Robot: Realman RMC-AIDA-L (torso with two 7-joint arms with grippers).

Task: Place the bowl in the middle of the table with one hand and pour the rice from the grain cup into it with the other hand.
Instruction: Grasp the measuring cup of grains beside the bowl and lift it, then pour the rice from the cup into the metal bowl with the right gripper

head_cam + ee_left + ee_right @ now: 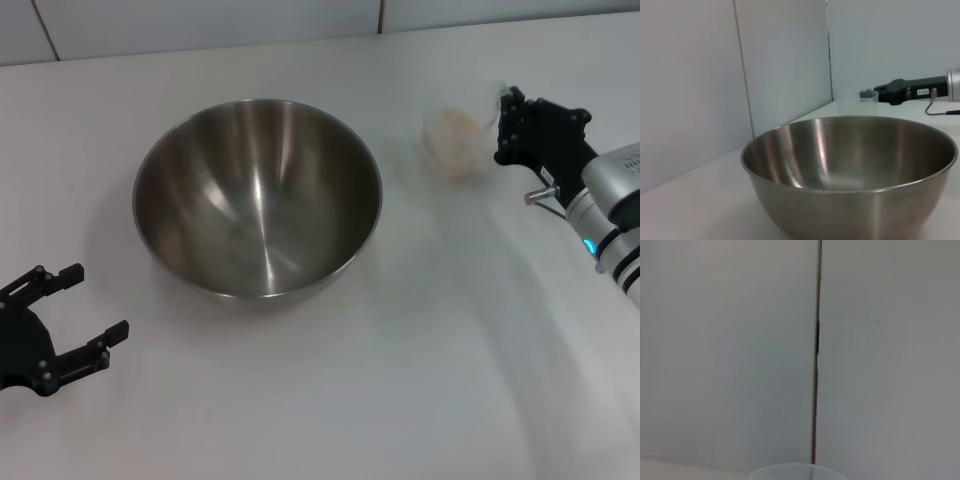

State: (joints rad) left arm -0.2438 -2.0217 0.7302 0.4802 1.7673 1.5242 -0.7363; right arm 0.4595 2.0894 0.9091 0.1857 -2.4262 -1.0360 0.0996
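Note:
The steel bowl [258,195] stands upright on the white table [400,400], left of the middle, and no rice shows in it. It fills the lower right of the left wrist view [850,170]. The clear grain cup [453,142] with pale rice [455,128] in it stands at the back right, apart from the bowl. My right gripper [505,127] is right beside the cup, on the side away from the bowl. The left wrist view shows that gripper [902,91] and the cup [867,95] beyond the bowl. The cup's rim [795,472] shows in the right wrist view. My left gripper [102,300] is open and empty, front-left of the bowl.
A pale panelled wall [200,25] runs along the table's far edge, just behind the bowl and the cup. The right arm's silver wrist [615,205] reaches in from the right edge.

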